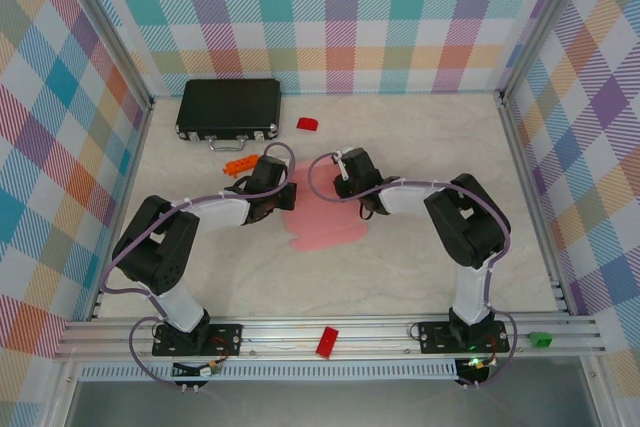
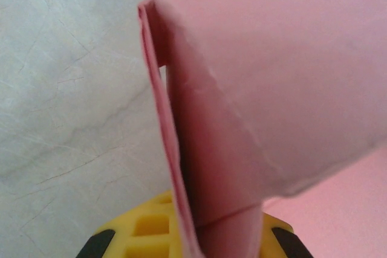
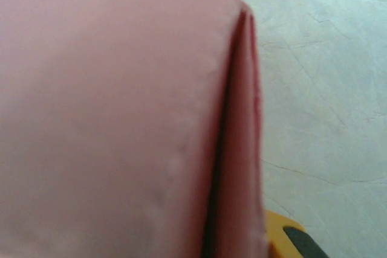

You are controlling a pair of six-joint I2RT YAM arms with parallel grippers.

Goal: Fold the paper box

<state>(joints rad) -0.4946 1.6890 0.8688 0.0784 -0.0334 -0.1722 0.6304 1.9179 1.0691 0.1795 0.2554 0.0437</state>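
The paper box (image 1: 325,219) sits at the middle of the frame on the bench (image 1: 420,267), pale pink card, part flat, its side walls raised in doubled, creased layers. The left fingers (image 2: 145,234) and right fingers (image 3: 281,237) are at its left and right edges. I cannot tell whether either pair is closed on it.

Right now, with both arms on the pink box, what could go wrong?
1. The left gripper and right gripper sit at opposite sides of the box; pulling apart could tear the thin card.
2. The raised flap's layers gape at its edge, so it may spring open if released.
3. The orange block lies close to the left gripper and could get knocked.
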